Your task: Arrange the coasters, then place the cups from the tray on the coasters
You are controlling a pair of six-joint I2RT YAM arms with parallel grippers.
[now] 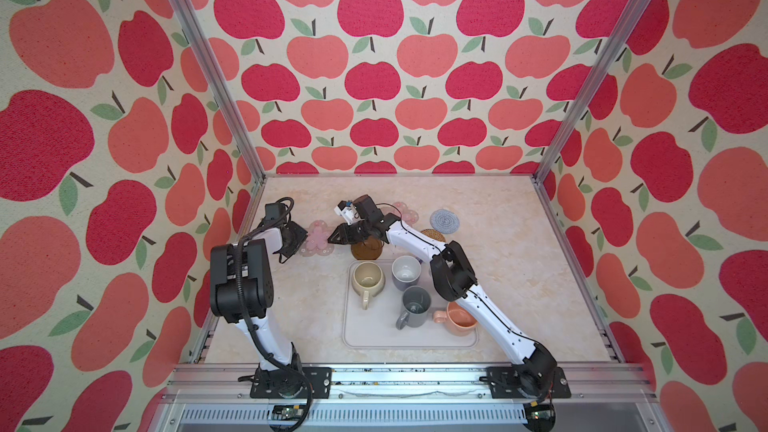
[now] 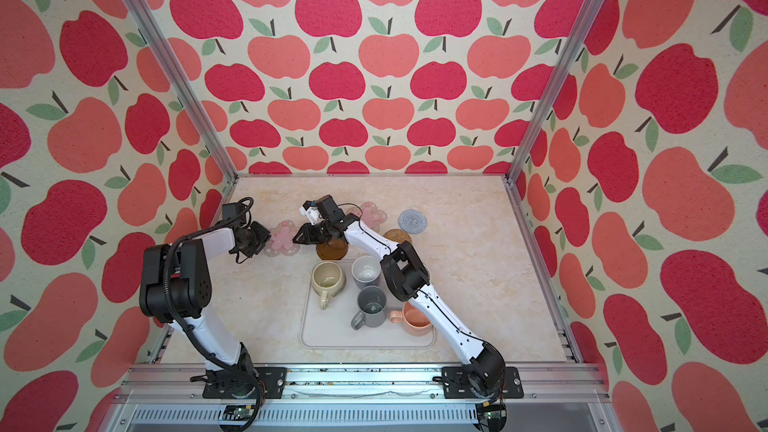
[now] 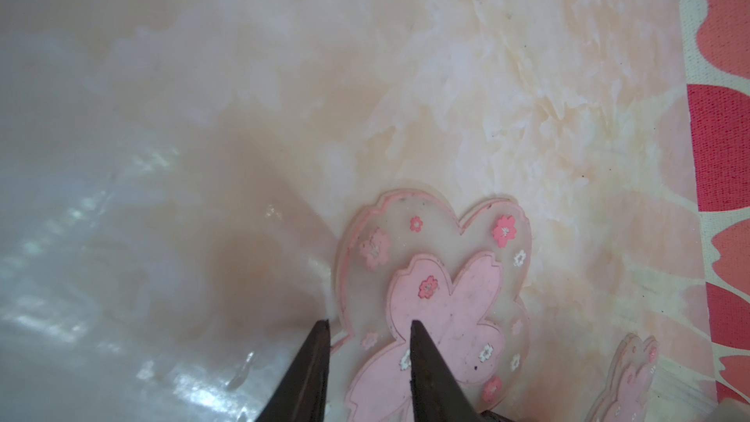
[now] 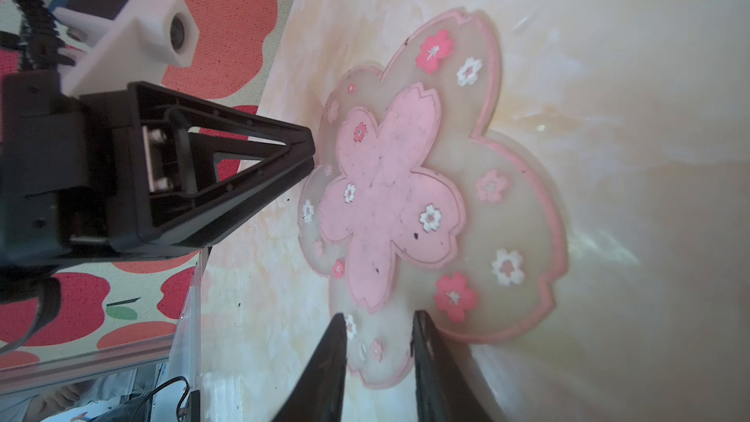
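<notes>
Your left gripper (image 4: 311,154) sat at the 9 o'clock edge of a pink flower coaster (image 1: 318,238). Its jaws were a little apart, and they did not pinch the edge. That coaster lay flat on the table (image 1: 519,263), at 10 o'clock from the tray (image 1: 374,334). You had reached your right gripper (image 4: 379,318) across to its 3 o'clock edge, with the jaws a little apart over one petal and holding nothing.

The dark brown coaster (image 1: 365,253) lay just beside the tray's far rim, at 11 o'clock.

The tray's long axis ran from 9 to 3 o'clock. It held four cups in plain sight, all upright:
- The beige cup (image 1: 368,278) stood at 10 o'clock, with its handle pointing to 6.
- The lavender cup (image 1: 405,272) stood at 12, with its handle hidden.
- The dark grey cup (image 1: 415,305) stood near the middle, with its handle pointing to 7.
- The peach cup (image 1: 459,320) stood at 4, partly behind your right arm, with its handle pointing to 9.

A second flower coaster (image 2: 374,214) lay beyond the right arm at 12 o'clock. The rattan coaster (image 1: 434,236) and the grey-blue coaster (image 1: 444,221) lay at 1 o'clock, close together.
</notes>
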